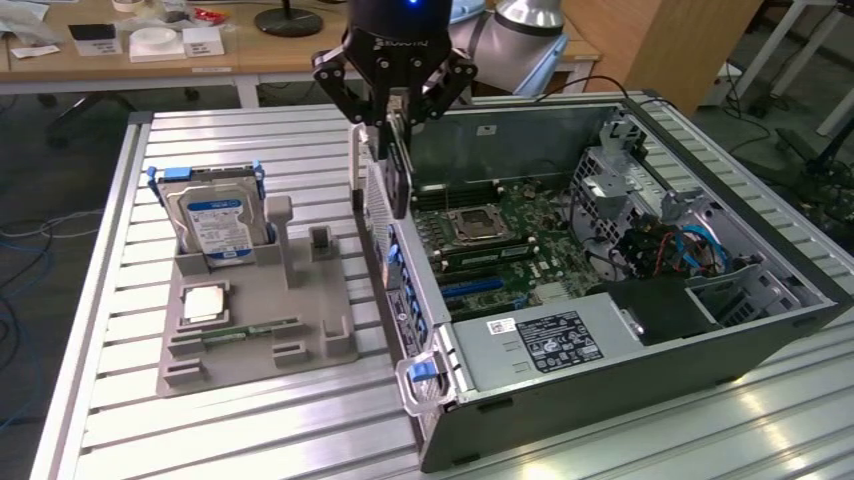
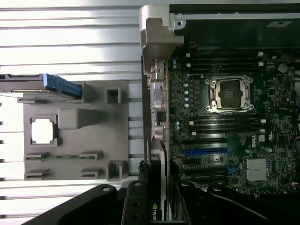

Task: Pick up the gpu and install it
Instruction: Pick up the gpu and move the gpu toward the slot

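The pick-up looks done: the black multi-fingered gripper (image 1: 395, 118), at the upper centre of the exterior view, is closed on the top edge of the thin black gpu card with its silver end bracket (image 1: 384, 190). The card hangs upright, clear of the grey plastic parts holder (image 1: 320, 300) at the frame's left, where the silver hard drive with the blue-white label (image 1: 214, 225) stands. It hovers over the rear wall of the open black computer case (image 1: 627, 385). Installing is not yet done: the blue expansion slot (image 2: 205, 151) on the green motherboard (image 2: 234, 140) lies empty, and the card touches no slot.
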Available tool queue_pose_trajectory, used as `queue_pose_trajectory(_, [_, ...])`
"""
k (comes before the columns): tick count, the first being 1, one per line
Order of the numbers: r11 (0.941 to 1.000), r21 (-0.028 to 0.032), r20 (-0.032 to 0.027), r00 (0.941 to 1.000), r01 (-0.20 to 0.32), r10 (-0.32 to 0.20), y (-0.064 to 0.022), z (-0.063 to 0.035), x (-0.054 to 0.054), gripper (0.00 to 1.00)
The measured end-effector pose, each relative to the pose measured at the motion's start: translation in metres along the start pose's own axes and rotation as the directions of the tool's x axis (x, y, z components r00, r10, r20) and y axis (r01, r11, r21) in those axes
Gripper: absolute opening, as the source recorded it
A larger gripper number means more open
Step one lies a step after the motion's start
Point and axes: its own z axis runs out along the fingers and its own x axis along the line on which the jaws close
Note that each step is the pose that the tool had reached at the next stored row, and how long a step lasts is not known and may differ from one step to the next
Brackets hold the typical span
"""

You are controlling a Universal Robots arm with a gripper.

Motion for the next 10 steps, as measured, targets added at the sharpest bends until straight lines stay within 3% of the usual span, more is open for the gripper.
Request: queue_pose_trajectory(10, [1.0000, 0.0000, -0.0001, 1.0000, 0.000, 0.000, 0.0009, 0.0003, -0.015, 0.27])
